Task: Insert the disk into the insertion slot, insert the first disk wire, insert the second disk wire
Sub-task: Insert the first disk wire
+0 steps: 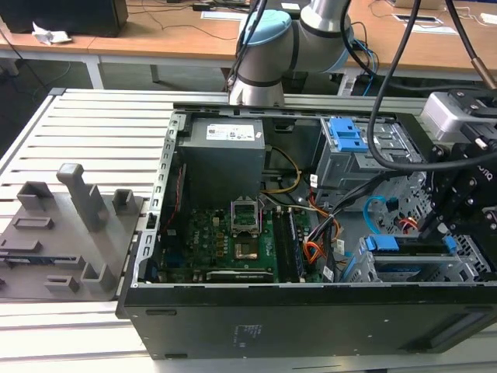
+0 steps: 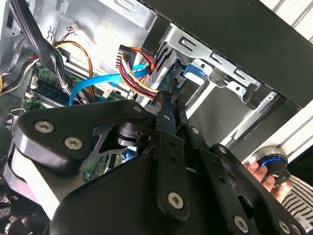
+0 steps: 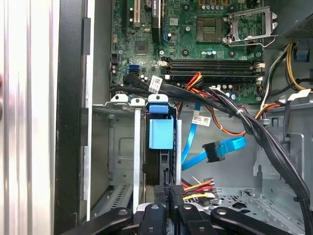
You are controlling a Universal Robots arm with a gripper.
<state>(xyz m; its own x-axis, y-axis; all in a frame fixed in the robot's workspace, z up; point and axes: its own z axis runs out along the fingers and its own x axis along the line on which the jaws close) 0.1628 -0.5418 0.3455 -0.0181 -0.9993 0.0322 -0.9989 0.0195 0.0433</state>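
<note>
Here the gripper [image 3: 172, 192] has its fingers drawn together on the end of the first wire [image 3: 198, 185], whose red and yellow strands trail off to one side. Straight ahead of the fingertips, the disk [image 3: 161, 133] sits in the slot [image 3: 122, 147]. The second wire [image 3: 234, 144] lies loose just past the first, its black plug unconnected. Farther ahead is the motherboard [image 3: 195, 44].

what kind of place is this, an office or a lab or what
Probably a robotics lab or test workshop: an open computer case lies on a slatted metal bench, a robot arm stands right behind it, and wooden desks strewn with cables line the back.
</note>
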